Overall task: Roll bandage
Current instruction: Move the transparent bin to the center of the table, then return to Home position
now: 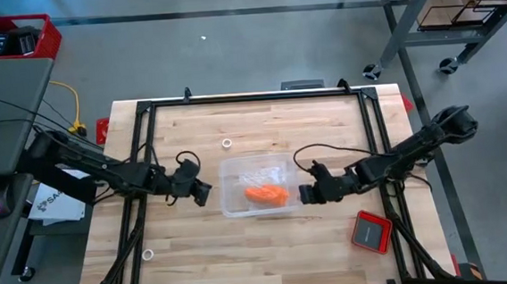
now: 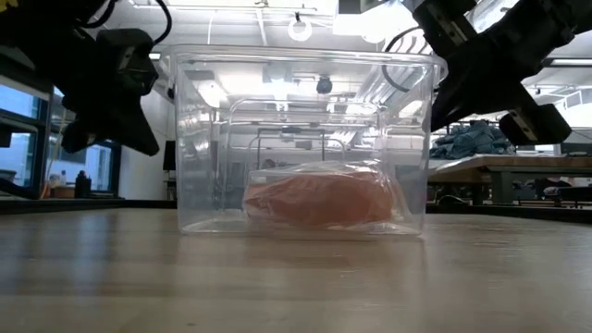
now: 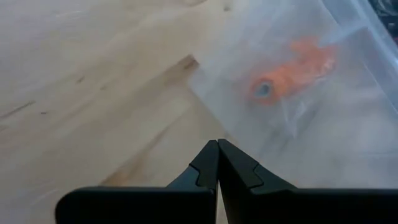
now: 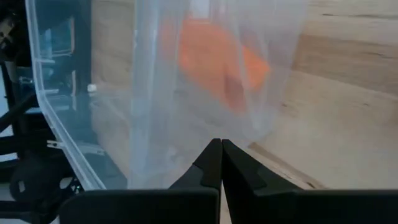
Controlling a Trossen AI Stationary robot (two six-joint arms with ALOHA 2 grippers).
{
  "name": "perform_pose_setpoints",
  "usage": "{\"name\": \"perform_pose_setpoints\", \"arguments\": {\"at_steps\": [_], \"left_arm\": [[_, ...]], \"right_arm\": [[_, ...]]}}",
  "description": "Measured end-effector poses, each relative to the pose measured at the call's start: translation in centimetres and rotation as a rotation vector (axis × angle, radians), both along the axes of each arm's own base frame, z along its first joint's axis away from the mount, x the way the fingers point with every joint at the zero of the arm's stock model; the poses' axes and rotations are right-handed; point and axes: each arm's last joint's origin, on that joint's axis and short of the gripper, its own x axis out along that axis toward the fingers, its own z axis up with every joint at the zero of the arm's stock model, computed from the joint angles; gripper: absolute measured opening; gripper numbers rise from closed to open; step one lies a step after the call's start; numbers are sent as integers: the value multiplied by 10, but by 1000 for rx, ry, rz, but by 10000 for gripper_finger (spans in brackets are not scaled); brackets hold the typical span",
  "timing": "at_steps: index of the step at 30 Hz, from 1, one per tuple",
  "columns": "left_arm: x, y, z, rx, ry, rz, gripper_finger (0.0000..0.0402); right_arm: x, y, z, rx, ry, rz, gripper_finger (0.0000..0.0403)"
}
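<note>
- Currently the bright orange soft fabric bandage (image 1: pixel 265 194), bunched into a stubby lump, lies on the floor of the clear plastic rectangular tub (image 1: pixel 230 168) at the middle of the pale wooden counter (image 1: pixel 270 257).
- Left gripper (image 1: pixel 202 192) hovers just beside the tub's left wall, fingers pressed together, holding nothing.
- Right gripper (image 1: pixel 306 195) sits just beside the right wall, likewise closed and empty.
- Between them lies the bandage, its long axis roughly running from one gripper toward the other; the right gripper looks slightly nearer.
- Either arm must likely rise over the rim to reach it.
</note>
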Motion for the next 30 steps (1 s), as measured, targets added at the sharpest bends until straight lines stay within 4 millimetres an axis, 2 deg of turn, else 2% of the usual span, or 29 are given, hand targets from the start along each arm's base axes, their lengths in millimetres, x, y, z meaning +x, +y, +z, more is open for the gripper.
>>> {"name": "perform_pose_setpoints", "arguments": {"at_steps": [4, 6, 11, 14, 17, 20, 25, 28, 30], "left_arm": [[1, -3, 4, 1, -29, -54, 0], [-1, -2, 18, 32, -84, -106, 0], [-17, 2, 57, 143, -361, -231, 0], [-31, 7, 69, 242, -493, -282, 0], [-42, 13, 63, 343, -576, -302, 0], [-50, 18, 49, 387, -653, -333, 0], [-58, 24, 15, 392, -755, -363, 0], [-62, 27, 1, 374, -808, -378, 0], [-62, 27, -4, 377, -778, -396, 0]], "right_arm": [[1, 2, -2, -16, 1, 18, 0], [-5, 0, 1, -45, 27, 51, 0], [-29, -9, 19, -109, 56, 90, 0], [-43, -17, 37, -165, -20, 67, 0], [-55, -29, 53, -215, -85, 5, 0], [-67, -44, 63, -239, -121, -68, 0], [-78, -63, 74, -311, -155, -137, 0], [-80, -71, 76, -351, -159, -157, 0], [-80, -75, 77, -378, -154, -161, 0]]}}
